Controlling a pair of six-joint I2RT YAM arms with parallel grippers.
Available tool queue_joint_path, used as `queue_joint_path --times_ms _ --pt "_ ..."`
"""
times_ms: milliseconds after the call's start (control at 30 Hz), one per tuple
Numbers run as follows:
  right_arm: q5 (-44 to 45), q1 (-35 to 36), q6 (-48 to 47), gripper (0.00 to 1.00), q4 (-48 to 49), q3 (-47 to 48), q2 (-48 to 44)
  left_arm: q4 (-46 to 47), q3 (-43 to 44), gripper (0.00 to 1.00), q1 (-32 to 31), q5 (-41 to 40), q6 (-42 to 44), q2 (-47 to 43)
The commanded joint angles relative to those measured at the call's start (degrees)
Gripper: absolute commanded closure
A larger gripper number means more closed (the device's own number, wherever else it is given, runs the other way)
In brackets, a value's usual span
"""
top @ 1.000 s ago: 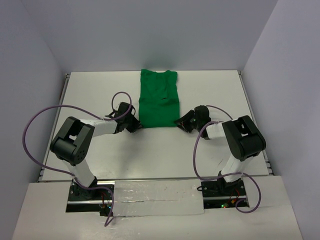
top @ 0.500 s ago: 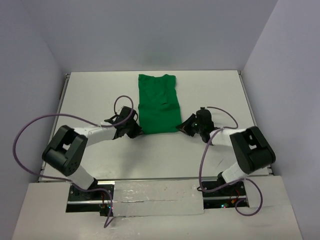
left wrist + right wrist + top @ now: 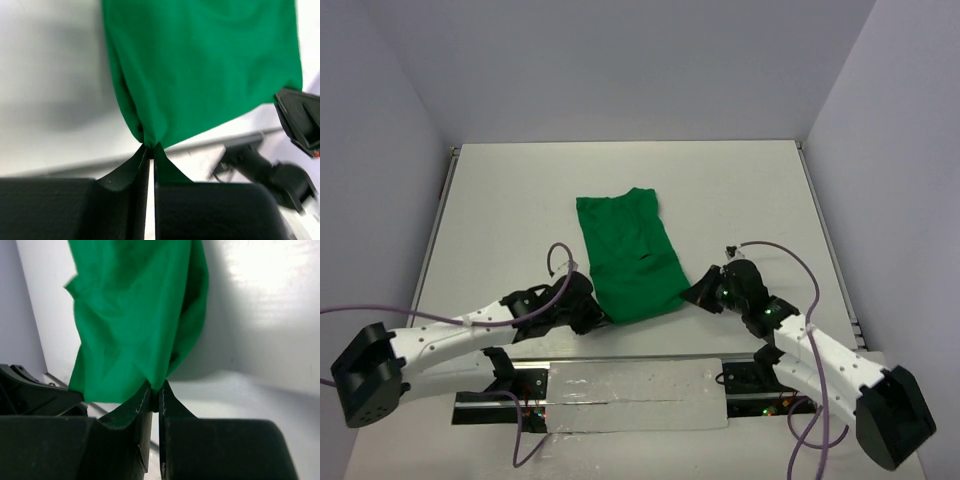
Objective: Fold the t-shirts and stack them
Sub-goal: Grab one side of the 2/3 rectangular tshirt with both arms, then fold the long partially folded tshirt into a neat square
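Note:
The bright-green t-shirt (image 3: 628,255) is folded to a narrow strip and hangs slightly skewed over the near half of the white table (image 3: 500,200). My left gripper (image 3: 598,318) is shut on the t-shirt's near-left corner (image 3: 150,136). My right gripper (image 3: 690,295) is shut on its near-right corner (image 3: 159,374). Both near corners are lifted off the table. The far end, with the neck, trails toward the table's middle. In the left wrist view (image 3: 150,146) and the right wrist view (image 3: 156,385) the gripper's fingertips pinch bunched green cloth.
Both arms are drawn back near the table's front edge, above the taped white base plate (image 3: 630,385). Purple cables (image 3: 440,318) loop beside each arm. Grey walls enclose the table on three sides.
Both grippers have pulled the t-shirt from the table's far edge toward the front, dragging it across the table. The right gripper closed on its corner. Both arms have risen and drawn back.

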Motion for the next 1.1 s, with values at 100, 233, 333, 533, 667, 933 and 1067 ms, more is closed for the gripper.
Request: queue_joint_path --times_ms 100,233,333,533,667,933,1067 --pt "5.85 1.36 -0.75 0.91 -13.82 5.99 -8.75 -15.91 5.02 0.9 -4.43 -10.51 -10.48 -8.62" --pt "7.43 1.33 -3.97 0.91 -11.99 12.5 -2.92 -21.62 12.07 0.9 -4.26 -17.64 -9.96 -8.34" --pt "8.85 1.35 -6.22 0.91 -9.29 18.99 3.85 -26.86 20.18 0.9 -2.91 -21.99 -7.13 -5.44" --pt "8.58 1.13 -6.96 0.91 -3.49 27.44 14.46 -23.33 26.48 0.9 6.72 -22.08 2.99 1.26" --pt "8.13 0.6 -6.32 0.91 1.54 32.97 23.13 -13.93 29.13 0.9 15.02 -17.97 11.49 6.92" --pt "6.32 -2.09 -7.59 0.91 3.58 51.47 47.09 -4.54 43.46 0.9 31.33 -9.06 24.49 27.34" --pt "5.55 -3.63 -7.34 0.82 2.39 62.16 59.05 2.28 53.27 0.82 36.97 -1.38 30.63 43.84"
